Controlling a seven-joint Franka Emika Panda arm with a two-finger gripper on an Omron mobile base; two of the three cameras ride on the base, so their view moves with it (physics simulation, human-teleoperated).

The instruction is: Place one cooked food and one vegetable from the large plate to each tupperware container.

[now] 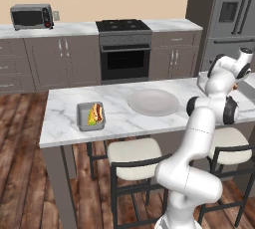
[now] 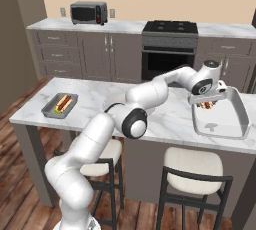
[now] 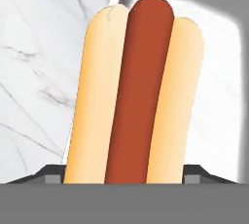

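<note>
Pincer (image 2: 206, 105) clamped on hot dog (image 3: 133, 96), above grey tupperware container (image 2: 220, 116); no readable writing.

The hot dog (image 3: 133, 96) hides the hand's fingertips, and its near end seems cut off.

The marble island counter (image 1: 64, 123) carries a large plate (image 1: 153, 102) and two tupperware containers (image 1: 90, 116) (image 2: 220, 119).

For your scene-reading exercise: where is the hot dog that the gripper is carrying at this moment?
In the right base view the hot dog hangs in the gripper over the right-hand tupperware container; the hand view shows it close up, above the container's far-left corner.
</note>
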